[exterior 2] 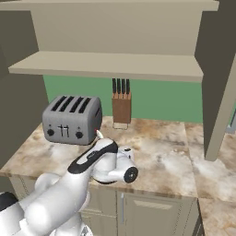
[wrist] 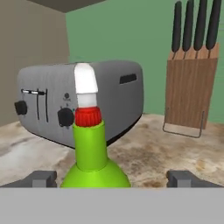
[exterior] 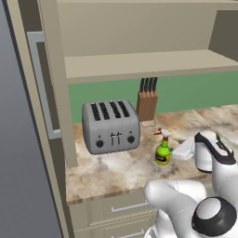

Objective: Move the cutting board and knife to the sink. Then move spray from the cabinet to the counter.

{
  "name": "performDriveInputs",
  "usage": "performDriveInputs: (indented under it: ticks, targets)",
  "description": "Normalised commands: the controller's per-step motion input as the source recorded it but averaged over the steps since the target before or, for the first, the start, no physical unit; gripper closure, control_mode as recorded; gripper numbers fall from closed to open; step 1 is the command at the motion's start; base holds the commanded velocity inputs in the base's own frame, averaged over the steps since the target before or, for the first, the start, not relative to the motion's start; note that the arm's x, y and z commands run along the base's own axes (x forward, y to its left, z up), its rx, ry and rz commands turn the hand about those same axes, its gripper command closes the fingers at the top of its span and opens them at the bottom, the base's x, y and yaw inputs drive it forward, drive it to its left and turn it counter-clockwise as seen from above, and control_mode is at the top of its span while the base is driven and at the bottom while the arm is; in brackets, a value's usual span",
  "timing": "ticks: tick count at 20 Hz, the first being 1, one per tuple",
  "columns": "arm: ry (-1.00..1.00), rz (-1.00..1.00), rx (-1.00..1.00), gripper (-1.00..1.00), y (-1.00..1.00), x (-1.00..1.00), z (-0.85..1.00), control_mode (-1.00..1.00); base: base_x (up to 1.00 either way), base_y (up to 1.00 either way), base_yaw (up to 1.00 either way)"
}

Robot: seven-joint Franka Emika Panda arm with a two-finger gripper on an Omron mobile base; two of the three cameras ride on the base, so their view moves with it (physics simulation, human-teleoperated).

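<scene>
Stood upright on the worktop (exterior: 111, 169) between wide-open jaws, not gripped, just to the right of the toaster (exterior: 111, 125): the spray bottle (wrist: 91, 153), apparently in the last step, off the cabinet shelf (exterior: 148, 62); next, probably only backing away without tipping it.

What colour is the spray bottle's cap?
Red collar with a white nozzle, on the green spray; clearest in the hand view.

even, flat rendered light, moderately bright; soft shadow under the shelf (exterior: 139, 62) and toaster (exterior: 110, 125); no glare, edges slightly soft.
</scene>
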Motion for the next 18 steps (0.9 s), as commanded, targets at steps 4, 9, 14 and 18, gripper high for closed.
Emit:
performDriveInputs:
  ticks: [4,9,14,18]
  targets:
    - [0.16,-0.12,0.00,-1.00,-0.06,-0.23,0.32,-1.00,0.00,0.00,0.00]
    - [0.20,-0.11,0.00,-1.00,0.00,-0.26,0.36,-1.00,0.00,0.00,0.00]
    - [0.10,-0.07,0.00,-1.00,0.03,-0.35,0.37,-1.00,0.00,0.00,0.00]
    - [0.13,-0.04,0.00,-1.00,0.05,-0.31,0.43,-1.00,0.00,0.00,0.00]
